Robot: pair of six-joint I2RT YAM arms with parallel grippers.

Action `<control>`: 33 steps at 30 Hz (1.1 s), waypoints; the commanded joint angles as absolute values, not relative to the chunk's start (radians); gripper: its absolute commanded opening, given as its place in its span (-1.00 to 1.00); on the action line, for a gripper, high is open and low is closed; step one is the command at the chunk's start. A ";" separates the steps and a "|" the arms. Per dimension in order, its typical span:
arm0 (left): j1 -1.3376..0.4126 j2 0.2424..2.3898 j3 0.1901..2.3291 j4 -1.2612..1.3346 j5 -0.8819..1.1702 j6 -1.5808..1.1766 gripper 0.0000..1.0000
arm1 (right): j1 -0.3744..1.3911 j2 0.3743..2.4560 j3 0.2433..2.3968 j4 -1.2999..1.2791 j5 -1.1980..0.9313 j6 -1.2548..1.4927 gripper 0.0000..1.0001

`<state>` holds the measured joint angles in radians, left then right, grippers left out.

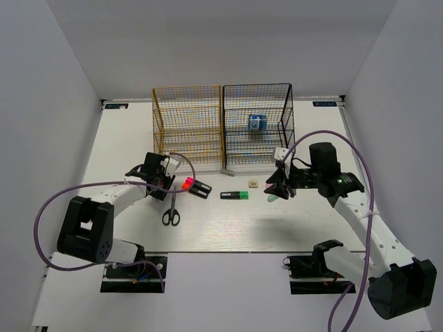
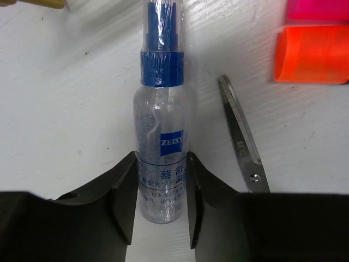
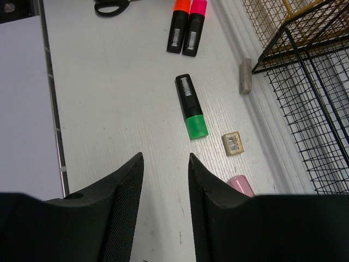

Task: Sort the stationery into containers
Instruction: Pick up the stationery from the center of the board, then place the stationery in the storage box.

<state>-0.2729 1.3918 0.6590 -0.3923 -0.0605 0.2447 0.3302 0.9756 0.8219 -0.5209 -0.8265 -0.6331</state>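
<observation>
Left fingers (image 2: 122, 191): I read them clamped on both sides of the spray bottle (image 2: 161, 109), which lies on the counter (image 1: 228, 232) beside the scissors (image 2: 240, 131).
Right fingers (image 3: 122, 202): apart, above the counter.
Racks: yellow rack (image 1: 187, 124) and black rack (image 1: 273, 104) side by side; blue roll (image 1: 257, 123) inside the black one.
Markers: green marker (image 3: 191, 106) alone; orange marker (image 3: 178, 27) and pink marker (image 3: 193, 30) side by side.
Beige cube (image 3: 233, 143): near the black rack.

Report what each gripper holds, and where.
Left gripper: clear plastic spray bottle with blue collar, pinched at its labelled lower body as it lies on the table. Right gripper: nothing, jaws open.
</observation>
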 commanded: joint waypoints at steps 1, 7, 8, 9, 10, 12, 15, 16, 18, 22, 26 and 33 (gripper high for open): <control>-0.267 1.434 0.655 -0.396 0.000 0.230 -0.47 | 0.318 0.953 0.811 -0.503 -0.856 -0.623 -0.16; -0.267 1.309 0.704 -0.596 0.032 0.210 -1.00 | 0.299 0.953 0.811 -0.508 -0.882 -0.621 -0.16; -0.267 1.275 0.706 -0.613 0.057 0.201 -1.00 | 0.299 0.953 0.811 -0.514 -0.884 -0.620 -0.16; -0.276 1.170 0.725 -0.626 0.073 0.193 -1.00 | 0.299 0.956 0.816 -0.514 -0.890 -0.617 -0.37; -0.282 1.140 0.735 -0.659 0.089 0.184 -1.00 | 0.298 0.959 0.818 -0.518 -0.893 -0.618 -0.66; -0.285 1.040 0.773 -0.690 0.142 0.144 -1.00 | 0.298 0.962 0.827 -0.537 -0.913 -0.630 -1.00; -0.287 0.959 0.836 -0.699 0.256 0.130 -1.00 | 0.296 0.962 0.825 -0.551 -0.914 -0.627 -1.00; -0.287 0.948 0.862 -0.696 0.284 0.146 -1.00 | 0.293 0.957 0.824 -0.545 -0.911 -0.626 -1.00; -0.290 0.934 0.919 -0.655 0.345 0.160 -1.00 | 0.293 0.957 0.818 -0.535 -0.904 -0.624 -1.00; -0.288 0.988 1.020 -0.461 0.379 0.235 -1.00 | 0.293 0.966 0.818 -0.529 -0.893 -0.624 -1.00; -0.287 1.171 1.093 -0.305 0.370 0.429 -1.00 | 0.295 0.969 0.813 -0.519 -0.873 -0.618 -1.00; -0.304 1.385 1.216 -0.059 0.287 0.750 -1.00 | 0.293 0.992 0.807 -0.494 -0.858 -0.603 -1.00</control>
